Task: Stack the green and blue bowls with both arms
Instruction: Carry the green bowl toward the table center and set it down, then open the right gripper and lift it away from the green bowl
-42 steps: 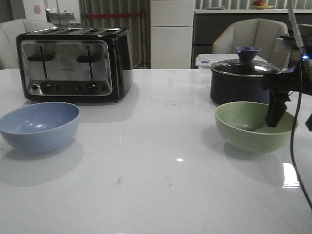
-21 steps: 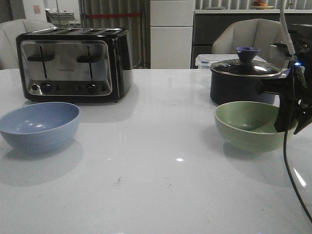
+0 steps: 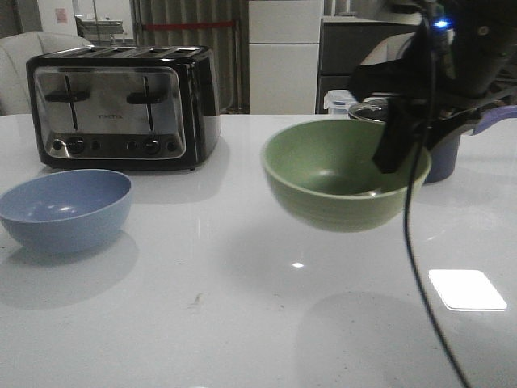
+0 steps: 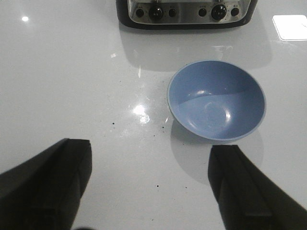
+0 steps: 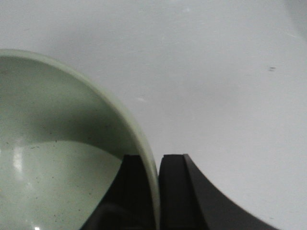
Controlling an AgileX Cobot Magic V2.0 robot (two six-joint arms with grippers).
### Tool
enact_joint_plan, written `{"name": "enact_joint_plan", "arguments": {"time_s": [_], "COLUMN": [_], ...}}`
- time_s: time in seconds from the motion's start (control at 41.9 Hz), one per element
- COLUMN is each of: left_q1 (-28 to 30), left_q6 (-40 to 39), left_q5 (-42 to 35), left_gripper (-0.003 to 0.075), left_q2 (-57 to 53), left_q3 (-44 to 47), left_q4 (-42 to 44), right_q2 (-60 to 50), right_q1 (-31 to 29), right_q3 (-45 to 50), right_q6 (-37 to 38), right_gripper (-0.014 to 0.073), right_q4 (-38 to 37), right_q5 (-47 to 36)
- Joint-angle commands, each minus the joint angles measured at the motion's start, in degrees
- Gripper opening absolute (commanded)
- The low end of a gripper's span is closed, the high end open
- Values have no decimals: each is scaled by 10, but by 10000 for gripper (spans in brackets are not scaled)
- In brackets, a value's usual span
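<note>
One green bowl (image 3: 339, 174) newly aloft in right tool (image 5: 158, 191); one blue bowl (image 3: 66, 208) tabled.

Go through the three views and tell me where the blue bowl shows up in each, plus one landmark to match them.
Front view: blue bowl sits on the table at the left edge, in front of the toaster.
Left wrist view: it lies right of centre, just below the toaster's knobs, ahead of the open left gripper.
Right wrist view: not in it; only the green bowl shows, clamped by the right gripper.
Shared landmark: the toaster.

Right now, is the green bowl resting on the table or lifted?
Lifted: the green bowl hangs clear above its shadow, rim pinched by the right gripper.
</note>
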Motion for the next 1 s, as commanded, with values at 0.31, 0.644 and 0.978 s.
{"name": "enact_joint_plan", "arguments": {"time_s": [0.31, 0.644, 0.978], "left_q1": [-5, -5, -5], "left_q6": [-4, -4, -4], "left_q5": [-42, -42, -42], "left_gripper": [561, 561, 561], "left_q2": [-1, -1, -1], "left_q3": [-18, -18, -18], "left_q4": [-5, -5, -5], "right_q2": [45, 98, 20], "right_q1": [92, 92, 91], "right_q3": [-16, -16, -16], "right_q6": [-8, -8, -8], "right_gripper": [70, 197, 416], "right_q4": [33, 35, 23], "right_q5": [-84, -102, -80]}}
